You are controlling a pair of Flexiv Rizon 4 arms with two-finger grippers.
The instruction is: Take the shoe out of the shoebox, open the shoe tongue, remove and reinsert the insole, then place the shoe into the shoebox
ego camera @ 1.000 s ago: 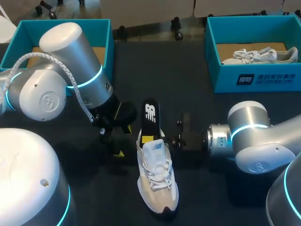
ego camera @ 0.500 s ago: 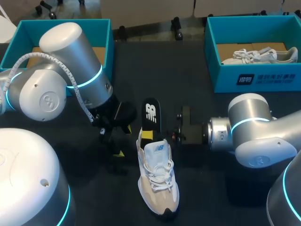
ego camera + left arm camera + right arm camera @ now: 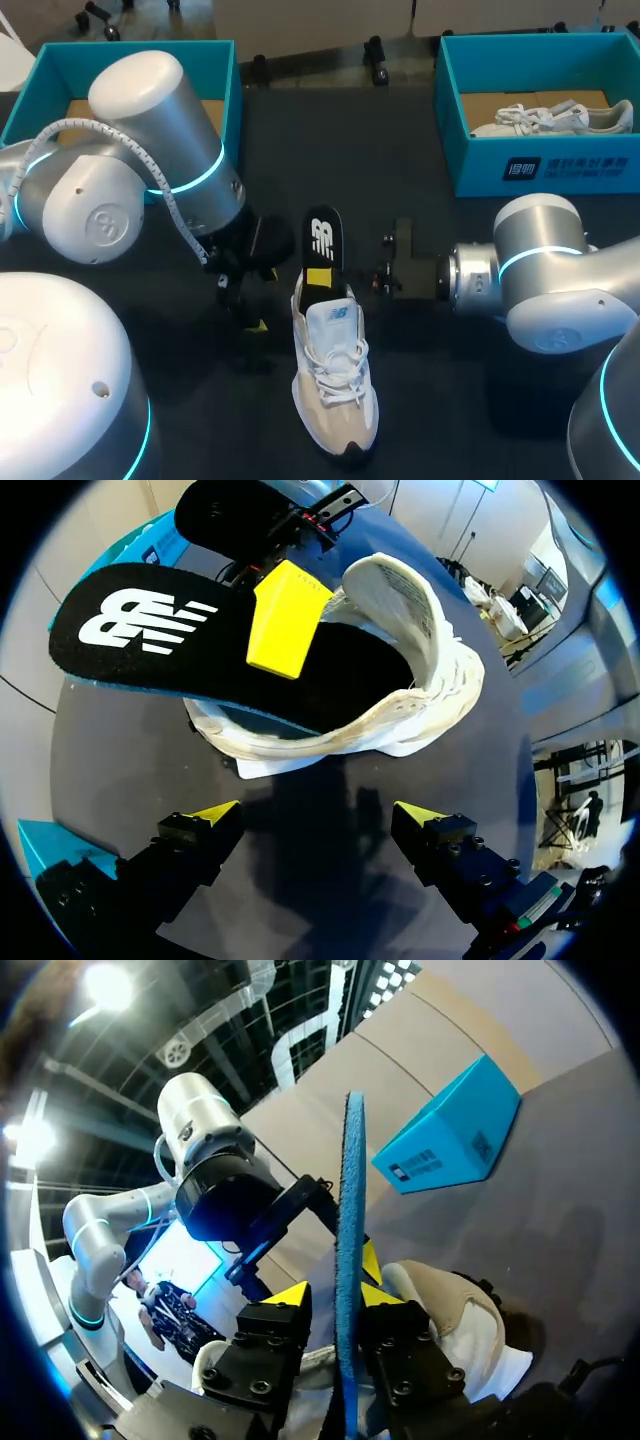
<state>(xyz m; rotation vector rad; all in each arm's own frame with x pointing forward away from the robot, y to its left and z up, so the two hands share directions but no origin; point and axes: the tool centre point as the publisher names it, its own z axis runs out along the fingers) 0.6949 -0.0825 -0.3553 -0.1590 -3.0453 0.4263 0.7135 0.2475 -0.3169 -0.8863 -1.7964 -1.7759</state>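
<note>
right gripper (image 3: 335,1290) loose around the insole (image 3: 352,1180), half inside the shoe (image 3: 455,1310)

Soft, even light falls from overhead in the head view; the dark table (image 3: 420,400) swallows most of it, and the white shoe (image 3: 335,385) shows bright with only a faint shadow. From the left wrist, the left gripper (image 3: 318,813) throws a broad shadow ahead of its parted fingers, toward the shoe. From the right wrist, lamps (image 3: 110,985) flare far above the right gripper (image 3: 335,1293), and the insole (image 3: 350,1190) loose in it, very near the lens, looks perhaps slightly soft.
</note>
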